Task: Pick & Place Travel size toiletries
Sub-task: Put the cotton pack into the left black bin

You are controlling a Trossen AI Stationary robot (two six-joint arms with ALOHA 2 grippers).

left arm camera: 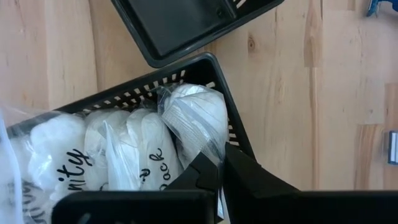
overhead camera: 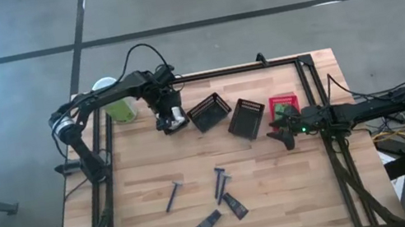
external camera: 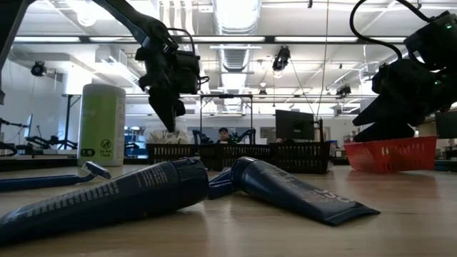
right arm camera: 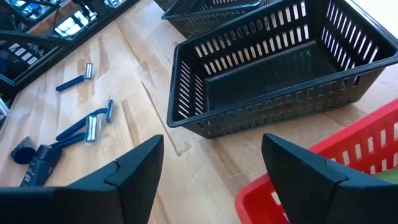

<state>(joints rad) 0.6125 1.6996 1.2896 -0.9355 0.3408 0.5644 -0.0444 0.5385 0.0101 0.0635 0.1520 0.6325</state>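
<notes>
Left gripper (overhead camera: pixel 172 119) sits over a black basket (left arm camera: pixel 219 81) at the table's far left, jaws pinched together on a white crinkly packet (left arm camera: pixel 193 115). The left wrist view shows clear film bunched between the fingers (left arm camera: pixel 249 174), with more white packets with black script lettering packed in that basket beside it. Whether the packet is going in or coming out cannot be told from this.

Right gripper (right arm camera: pixel 211 165) hovers at the edge of the red basket (right arm camera: pixel 348 155), fingers apart, nothing between them. It hangs just beside the near black basket (right arm camera: pixel 249 112), which looks empty inside.

Step judged: left arm is mid-placement at its basket, right arm is free near the red basket. The next move likely calls for the left jaws to part and lift clear without dragging the film, and for the right arm to reach down-table to the loose items.

Loose toiletries lie well apart from the baskets, toward the table's near edge: blue-handled razors (right arm camera: pixel 87 124), a lone razor (overhead camera: pixel 173 194), and dark slim tubes (overhead camera: pixel 234 205) lying flat, two of them big in the low view (external camera: pixel 300 189). Tubes look soft and squeezable; razors are thin and low, so they need a grasp close to the wood. A pale-green canister (external camera: pixel 101 123) stands upright at the far left, not part of the set.
</notes>
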